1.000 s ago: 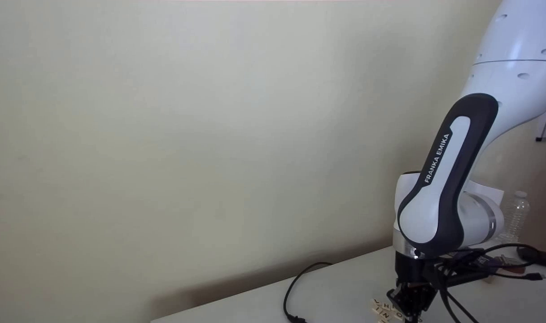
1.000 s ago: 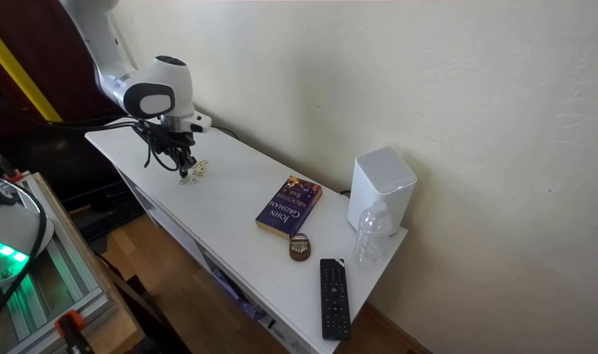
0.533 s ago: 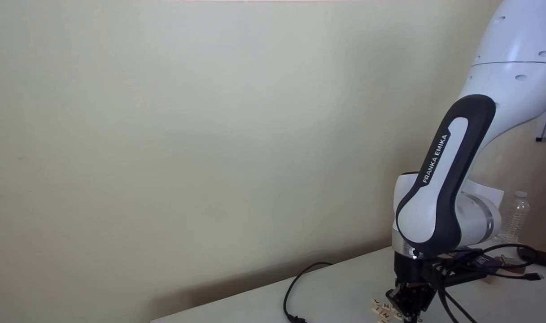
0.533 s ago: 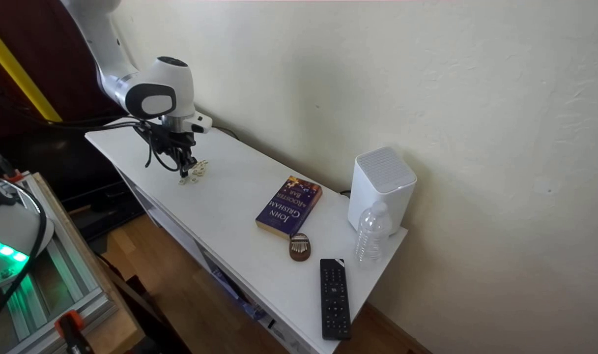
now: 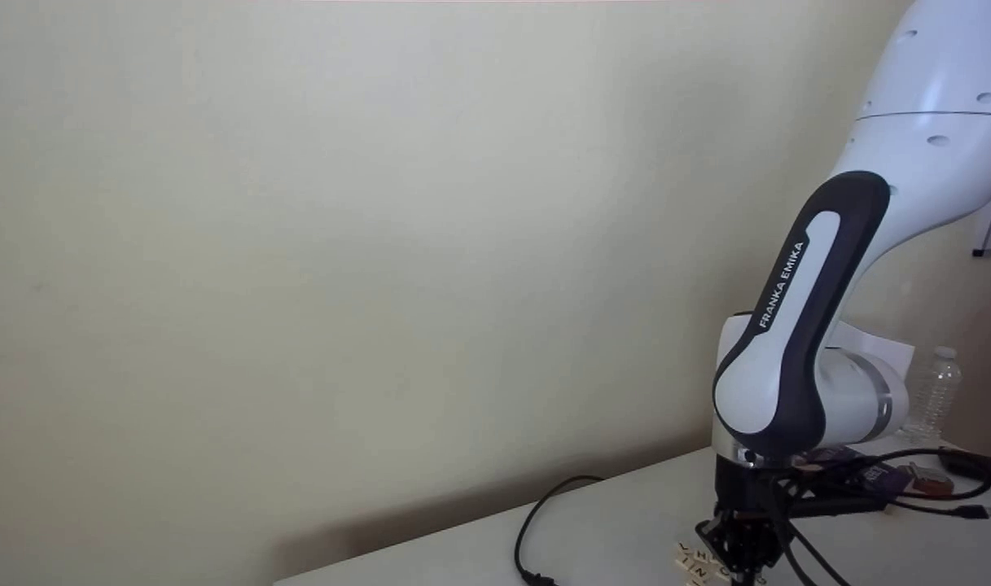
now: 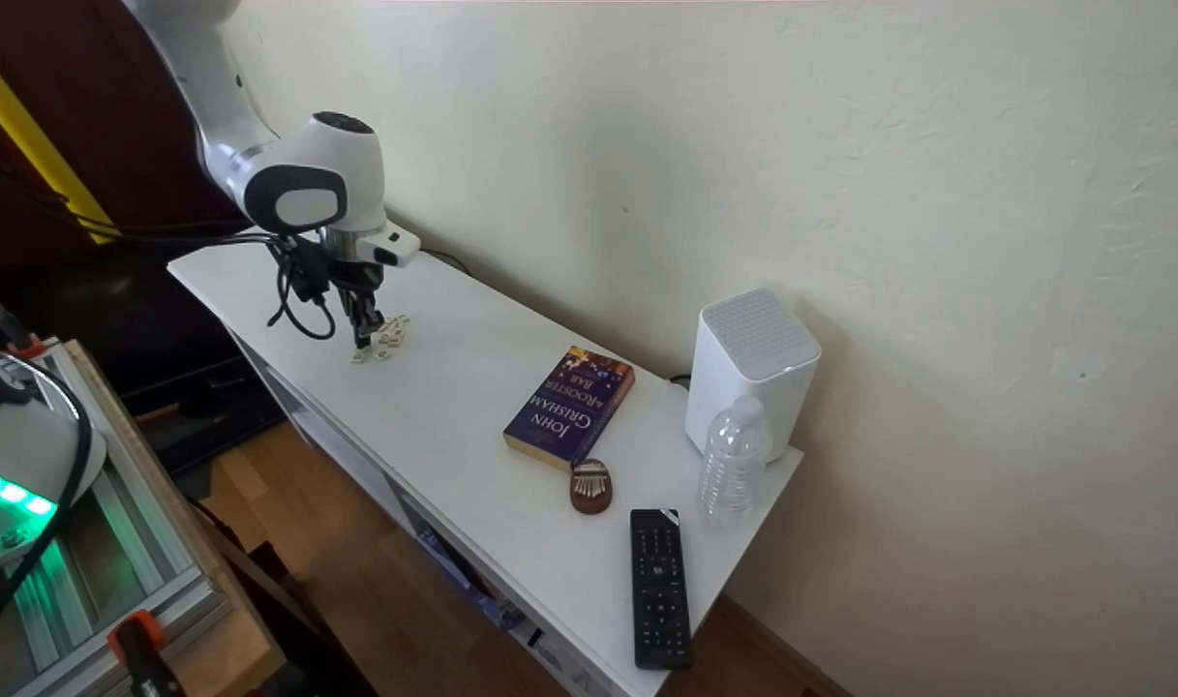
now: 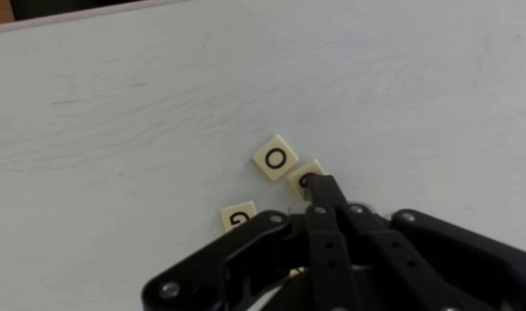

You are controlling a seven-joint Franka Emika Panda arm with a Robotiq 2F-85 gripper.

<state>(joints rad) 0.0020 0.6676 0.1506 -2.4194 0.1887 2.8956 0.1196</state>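
White counter (image 7: pixel 137 129) below; my end effector (image 7: pixel 320 182), clenched, has twisted over a half-hidden tile (image 7: pixel 299 178); letter tiles (image 6: pixel 392 337) beside it unshifted, layout unchanged.

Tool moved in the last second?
Yes, slightly: in an exterior view the tool has twisted over the same spot on the table.

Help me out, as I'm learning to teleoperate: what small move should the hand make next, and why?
I'd probably raise the hand slightly. In the wrist view it is shut and hides part of the letter tile just beside the O tile. I can't tell whether the hand touches that covered piece, so a small lift would likely help show it.
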